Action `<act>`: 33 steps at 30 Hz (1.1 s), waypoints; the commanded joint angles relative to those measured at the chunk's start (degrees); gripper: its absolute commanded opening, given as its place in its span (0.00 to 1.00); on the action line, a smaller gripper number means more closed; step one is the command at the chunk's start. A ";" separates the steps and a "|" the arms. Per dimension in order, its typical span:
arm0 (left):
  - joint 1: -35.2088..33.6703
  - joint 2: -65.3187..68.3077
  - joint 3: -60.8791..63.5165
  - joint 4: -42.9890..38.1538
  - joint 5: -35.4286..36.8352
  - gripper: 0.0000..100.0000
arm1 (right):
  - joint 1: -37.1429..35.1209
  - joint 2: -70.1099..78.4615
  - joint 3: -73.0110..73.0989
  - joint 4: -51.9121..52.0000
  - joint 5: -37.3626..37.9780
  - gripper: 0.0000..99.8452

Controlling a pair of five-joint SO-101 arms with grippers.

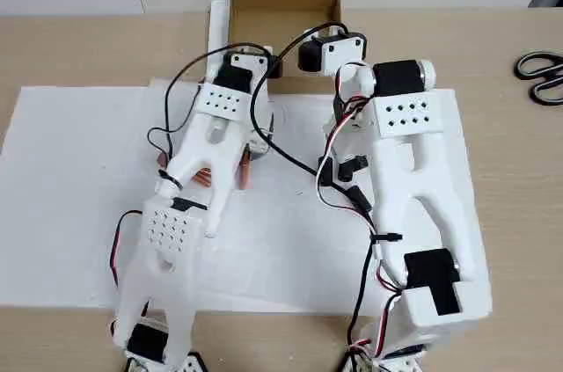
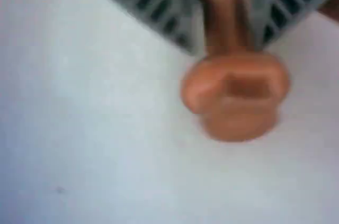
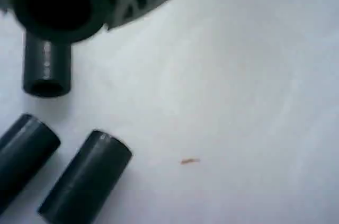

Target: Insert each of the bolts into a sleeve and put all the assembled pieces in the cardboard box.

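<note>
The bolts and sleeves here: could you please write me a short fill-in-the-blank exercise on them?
The left gripper holds an ___ bolt by its shaft.
The right wrist view shows ___ sleeves in all.
The cardboard box stands just beyond the ___ paper sheet.
Missing words: orange; four; white.

**Desk:** Which colours mark the pale tan wooden table (image 1: 79, 47)?

**Photographer:** A plain white paper sheet (image 1: 70, 196) covers most of it. The two white moulded plastic robot arms (image 1: 207, 139) carry black motor blocks (image 1: 435, 280) and trail black, red and white wires (image 1: 114, 253).

**Desk:** And the parts?

**Photographer:** The orange-brown round-headed plastic bolt (image 2: 233, 97) shows against the left claw (image 2: 222, 7), grey with dark slats. The dark charcoal cylindrical plastic sleeves (image 3: 85, 179) lie on white. The brown open cardboard box (image 1: 281, 11) is unpatterned, and the black-handled scissors (image 1: 544, 78) sit on the tan wood.
</note>
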 commanded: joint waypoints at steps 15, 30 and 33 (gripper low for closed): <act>3.34 -11.69 -7.69 1.32 -2.73 0.01 | 2.51 -4.35 -2.81 1.19 0.79 0.01; -0.09 -52.75 5.32 1.23 -2.73 0.01 | 3.30 -40.75 -2.81 1.10 0.53 0.01; 0.00 -62.68 10.24 1.23 -2.73 0.01 | 3.30 -50.42 -2.73 1.10 0.53 0.01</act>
